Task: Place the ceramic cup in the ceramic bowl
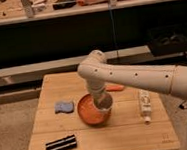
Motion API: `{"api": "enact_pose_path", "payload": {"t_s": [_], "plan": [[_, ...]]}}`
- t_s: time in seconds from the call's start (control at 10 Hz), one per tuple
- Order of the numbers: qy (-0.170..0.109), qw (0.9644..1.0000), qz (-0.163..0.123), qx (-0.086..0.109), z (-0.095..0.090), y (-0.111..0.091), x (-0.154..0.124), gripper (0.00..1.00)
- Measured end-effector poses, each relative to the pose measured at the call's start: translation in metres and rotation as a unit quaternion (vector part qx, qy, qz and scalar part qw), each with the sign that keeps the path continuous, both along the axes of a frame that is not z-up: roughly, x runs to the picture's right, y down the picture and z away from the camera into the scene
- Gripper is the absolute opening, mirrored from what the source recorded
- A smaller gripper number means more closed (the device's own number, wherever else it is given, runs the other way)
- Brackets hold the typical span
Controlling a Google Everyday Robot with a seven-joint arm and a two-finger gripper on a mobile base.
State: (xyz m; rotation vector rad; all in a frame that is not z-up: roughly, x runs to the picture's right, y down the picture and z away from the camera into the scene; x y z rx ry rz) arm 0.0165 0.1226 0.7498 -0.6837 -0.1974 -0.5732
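Jaws clamped around ceramic cup [105, 102], over ceramic bowl [88, 114]

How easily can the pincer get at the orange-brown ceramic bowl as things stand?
Likely yes. The pincer, shut, apparently on the ceramic cup, hangs just over the right part of the ceramic bowl, nothing between them. The blue sponge and white bottle lie off to the sides.
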Motion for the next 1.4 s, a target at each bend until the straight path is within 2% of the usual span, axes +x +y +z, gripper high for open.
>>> {"api": "enact_pose_path", "payload": {"t_s": [1.4], "plan": [[-0.04,0.999,-0.009,0.016,0.013,0.0,-0.008,0.05]]}}
